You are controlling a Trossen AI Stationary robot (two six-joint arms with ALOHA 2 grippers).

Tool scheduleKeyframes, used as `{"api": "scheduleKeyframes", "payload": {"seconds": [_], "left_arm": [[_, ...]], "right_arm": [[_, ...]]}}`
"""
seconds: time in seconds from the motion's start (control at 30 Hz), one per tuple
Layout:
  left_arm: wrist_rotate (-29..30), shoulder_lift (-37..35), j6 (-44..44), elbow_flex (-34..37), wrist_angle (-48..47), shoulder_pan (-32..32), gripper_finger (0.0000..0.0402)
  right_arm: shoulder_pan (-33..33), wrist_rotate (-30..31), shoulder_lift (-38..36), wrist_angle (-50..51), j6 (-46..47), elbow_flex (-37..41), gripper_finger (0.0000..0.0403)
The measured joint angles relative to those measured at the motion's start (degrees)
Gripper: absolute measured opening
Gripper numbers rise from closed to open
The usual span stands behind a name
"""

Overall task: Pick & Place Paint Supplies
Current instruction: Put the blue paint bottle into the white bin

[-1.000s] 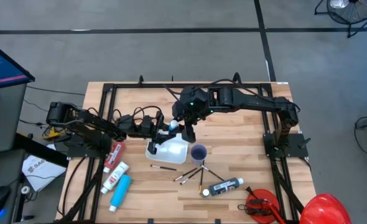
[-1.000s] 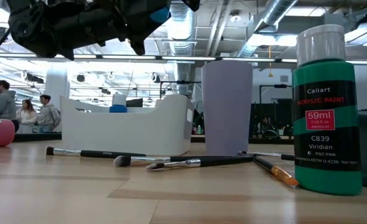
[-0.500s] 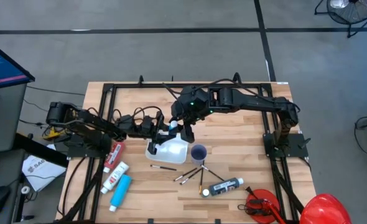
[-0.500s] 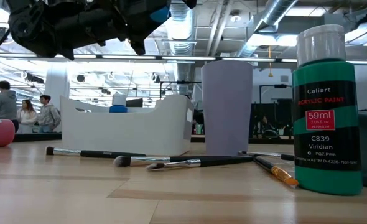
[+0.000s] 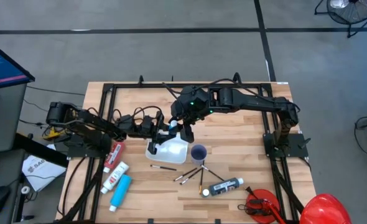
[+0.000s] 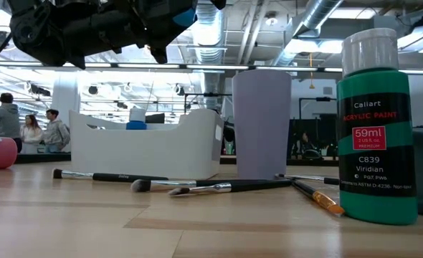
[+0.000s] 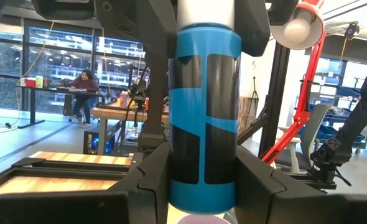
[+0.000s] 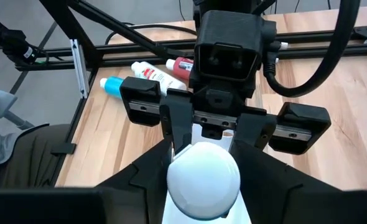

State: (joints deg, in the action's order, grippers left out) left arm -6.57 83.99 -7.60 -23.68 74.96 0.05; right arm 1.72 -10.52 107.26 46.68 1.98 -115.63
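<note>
Over the white bin (image 5: 169,150) both grippers met on one blue paint bottle (image 7: 204,112), which stood upright with its white cap (image 8: 203,172) toward the right arm. The left gripper (image 7: 202,177) was clamped on the bottle's blue body, one finger on each side of it. The right gripper (image 8: 203,163) reached down from above, its fingers flanking the cap; whether they already pressed it or stood just apart could not be told. The bottle's long axis ran vertically, in line with the right gripper's approach and across the left's grip, directly above the bin. It looked like a handover, with the right arm placed to lower it in. The other tubes (image 5: 116,174) and brushes (image 5: 193,175) lay on the wood table (image 5: 233,143).
</note>
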Motion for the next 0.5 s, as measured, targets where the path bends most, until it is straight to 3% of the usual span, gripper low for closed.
{"api": "scheduleKeyframes", "payload": {"seconds": [0.5], "left_arm": [[-0.1,0.0,0.0,0.0,-0.2,0.0,0.0113]], "right_arm": [[0.0,0.0,0.0,0.6,0.0,0.0,0.0145]]}}
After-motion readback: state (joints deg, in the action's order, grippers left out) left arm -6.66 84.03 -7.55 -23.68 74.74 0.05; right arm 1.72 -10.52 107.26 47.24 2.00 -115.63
